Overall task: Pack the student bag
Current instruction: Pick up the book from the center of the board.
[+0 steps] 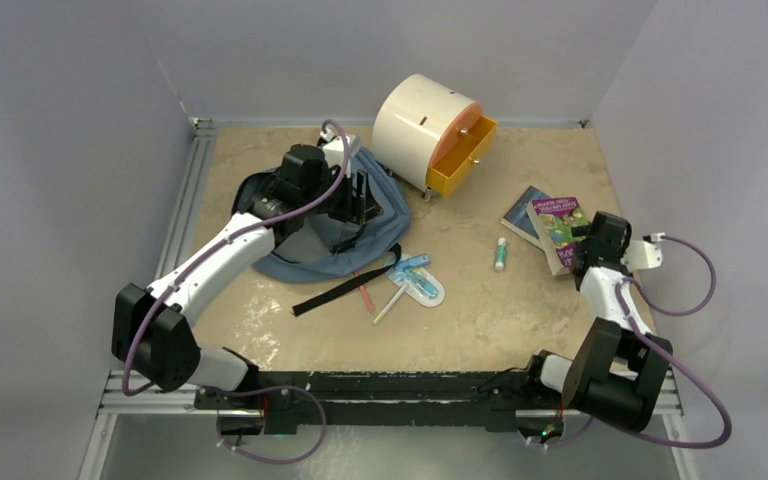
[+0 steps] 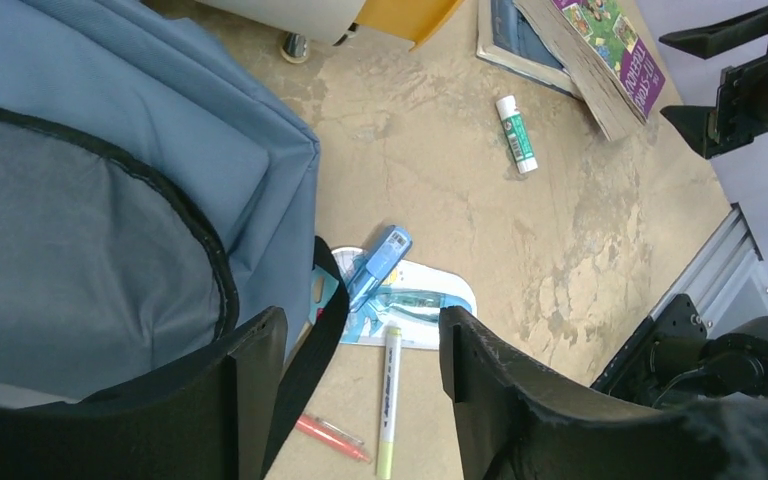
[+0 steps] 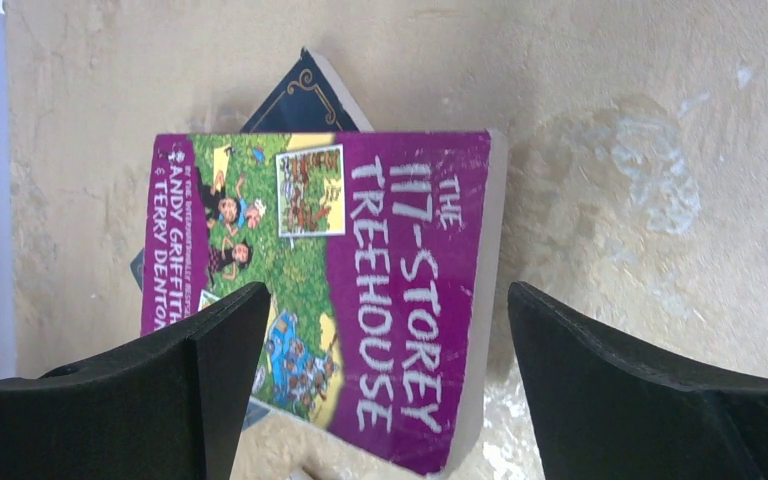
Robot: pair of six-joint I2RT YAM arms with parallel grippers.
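Bag lies crumpled on the far left part of the table, just left of the cream cabinet, whose orange drawer stands pulled out. The bag's mouth gapes and shows dark lining. One black strap trails from it toward the near side. Left gripper hangs over the bag's near right edge with its fingers spread and nothing between them. Below the gap lie the strap, a blister pack, a pale marker and an orange pen. Right gripper hovers above the purple book at the right side, jaws wide apart; contact cannot be told. That book rests partly on a dark book. A glue stick lies between the books and the pack.
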